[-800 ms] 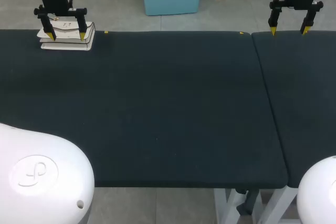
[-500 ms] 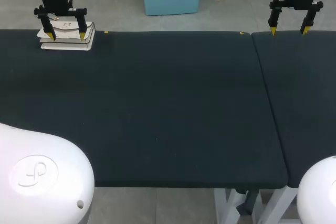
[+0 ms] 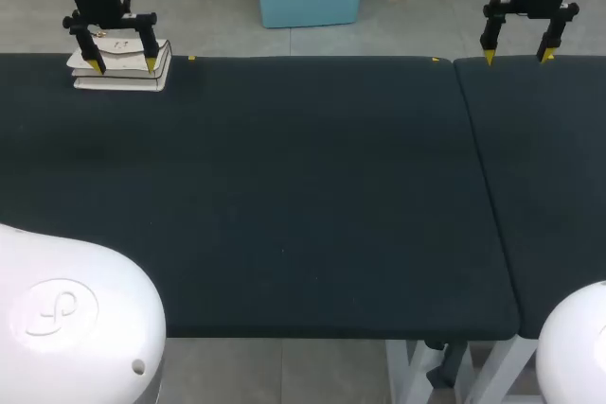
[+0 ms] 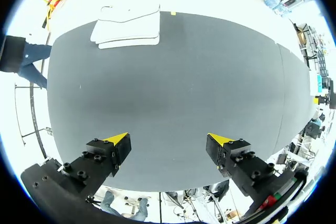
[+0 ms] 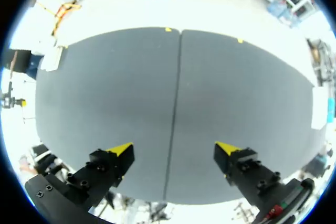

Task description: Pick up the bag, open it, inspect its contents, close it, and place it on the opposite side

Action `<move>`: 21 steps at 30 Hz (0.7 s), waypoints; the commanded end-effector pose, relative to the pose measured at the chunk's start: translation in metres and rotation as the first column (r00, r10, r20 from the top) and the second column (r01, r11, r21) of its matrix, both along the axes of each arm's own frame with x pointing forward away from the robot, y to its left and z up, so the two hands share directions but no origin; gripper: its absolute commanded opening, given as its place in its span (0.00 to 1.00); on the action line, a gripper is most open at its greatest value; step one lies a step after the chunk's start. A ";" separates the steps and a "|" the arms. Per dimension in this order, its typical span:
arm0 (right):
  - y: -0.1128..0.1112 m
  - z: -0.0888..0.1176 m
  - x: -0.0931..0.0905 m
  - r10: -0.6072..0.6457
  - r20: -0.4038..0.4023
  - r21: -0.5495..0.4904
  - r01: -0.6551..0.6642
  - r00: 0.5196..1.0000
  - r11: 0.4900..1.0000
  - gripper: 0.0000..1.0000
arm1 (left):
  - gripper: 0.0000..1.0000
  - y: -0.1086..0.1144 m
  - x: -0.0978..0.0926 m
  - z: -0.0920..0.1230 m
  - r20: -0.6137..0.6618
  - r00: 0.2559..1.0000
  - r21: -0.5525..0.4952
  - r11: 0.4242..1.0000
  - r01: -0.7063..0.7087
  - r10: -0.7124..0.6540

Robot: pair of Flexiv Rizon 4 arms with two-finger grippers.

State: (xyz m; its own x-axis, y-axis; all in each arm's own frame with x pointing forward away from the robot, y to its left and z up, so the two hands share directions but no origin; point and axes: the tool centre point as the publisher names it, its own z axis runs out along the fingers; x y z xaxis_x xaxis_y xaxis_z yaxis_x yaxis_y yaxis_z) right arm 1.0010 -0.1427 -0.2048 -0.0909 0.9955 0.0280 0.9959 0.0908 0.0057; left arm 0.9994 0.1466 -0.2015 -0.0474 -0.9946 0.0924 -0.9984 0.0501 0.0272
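Head view: white bag point(image 3: 123, 79) flat at counter's point(image 3: 284, 186) far-left corner. Left hand point(image 3: 124, 64) spread, not touching it; right hand point(image 3: 518, 57) spread near the far-right edge.

The bag point(image 3: 121, 80) at the far left is plain off-white. The tabletop point(image 3: 284, 196) is a uniform dark charcoal, crossed by one thin seam point(image 3: 488, 196) right of the middle. Three tiny yellow marks point(image 3: 192, 58) dot its far edge. The left fingers point(image 3: 92, 52) and right fingers point(image 3: 490, 40) are black with bright yellow tips. The arm housings point(image 3: 66, 319) in the near corners are glossy white.
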 end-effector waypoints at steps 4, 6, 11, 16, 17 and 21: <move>0.014 -0.015 0.008 0.257 0.141 0.168 -0.279 0.956 0.945 1.00 | 1.00 0.038 0.023 -0.012 -0.055 0.998 -0.245 0.970 0.009 -0.023; 0.018 -0.017 0.007 0.326 0.212 0.217 -0.369 0.921 0.904 1.00 | 1.00 0.046 0.027 -0.012 -0.054 0.998 -0.287 0.958 0.005 -0.021; 0.025 -0.025 0.003 0.431 0.292 0.226 -0.499 0.854 0.836 1.00 | 1.00 0.065 0.044 -0.013 -0.052 0.998 -0.366 0.931 0.008 -0.029; 0.037 -0.036 -0.004 0.539 0.387 0.220 -0.643 0.748 0.734 1.00 | 1.00 0.086 0.061 -0.015 -0.037 0.999 -0.430 0.903 0.001 -0.019; 0.039 -0.040 -0.006 0.550 0.408 0.228 -0.664 0.729 0.712 1.00 | 1.00 0.090 0.064 -0.015 -0.036 0.999 -0.443 0.897 0.002 -0.020; 0.045 -0.054 -0.006 0.570 0.475 0.230 -0.720 0.671 0.655 1.00 | 1.00 0.102 0.073 -0.021 -0.025 0.999 -0.469 0.883 0.007 -0.022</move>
